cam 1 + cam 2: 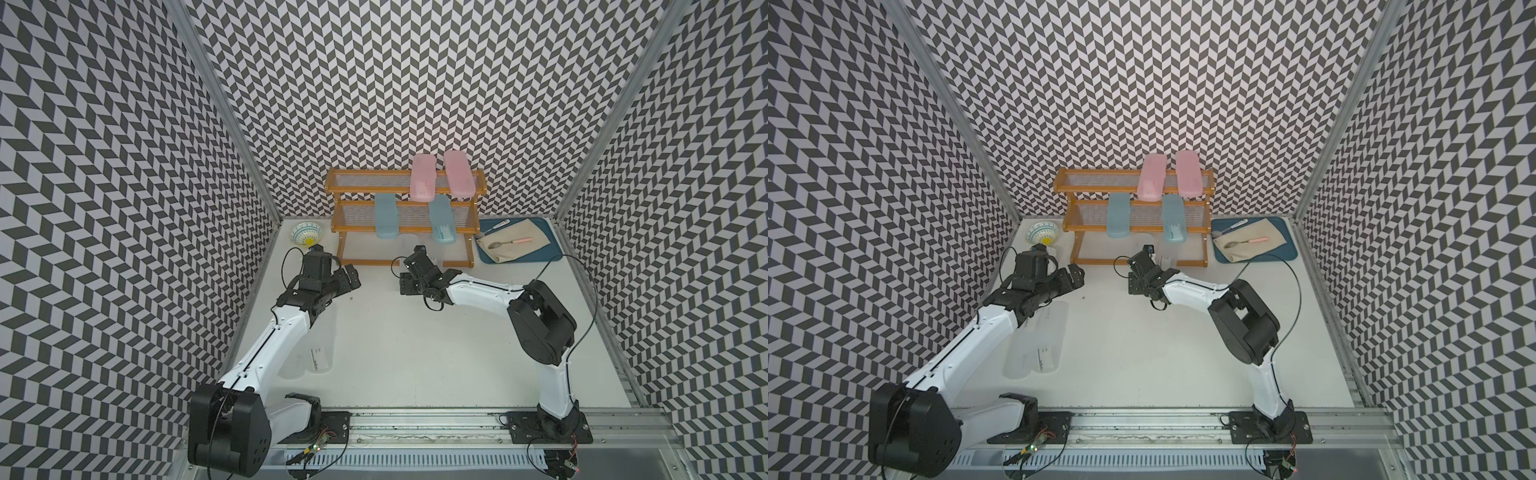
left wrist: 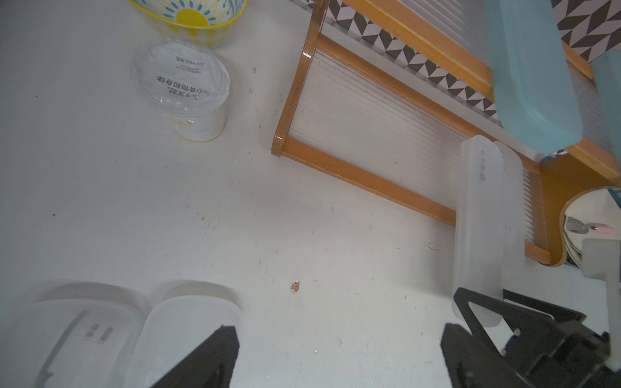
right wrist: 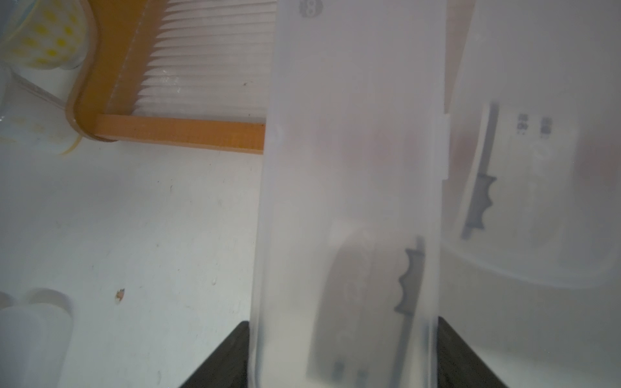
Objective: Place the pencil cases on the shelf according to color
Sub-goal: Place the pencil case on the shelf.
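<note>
My right gripper (image 3: 342,356) pinched the frosted clear pencil case (image 3: 349,168) by its near end. Its length ran straight ahead across the shelf (image 3: 181,132). My left gripper (image 2: 339,329) gaped empty.

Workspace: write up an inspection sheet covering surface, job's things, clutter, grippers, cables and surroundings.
Surface: white table, scuffed; one brown speck.
Job's things: shelf; pink cases on top tier; teal cases on middle tier; held clear case, far end over bottom tier; second clear case beside it; loose clear cases on table.
Clutter: patterned bowl, yogurt cup, blue tray with cloth, pink-handled spoon.
Grippers: left gripper open, empty; right gripper shut on held clear case.
Cables: black cable arcs off right arm near tray.
Surroundings: chevron walls; metal rail in front.
</note>
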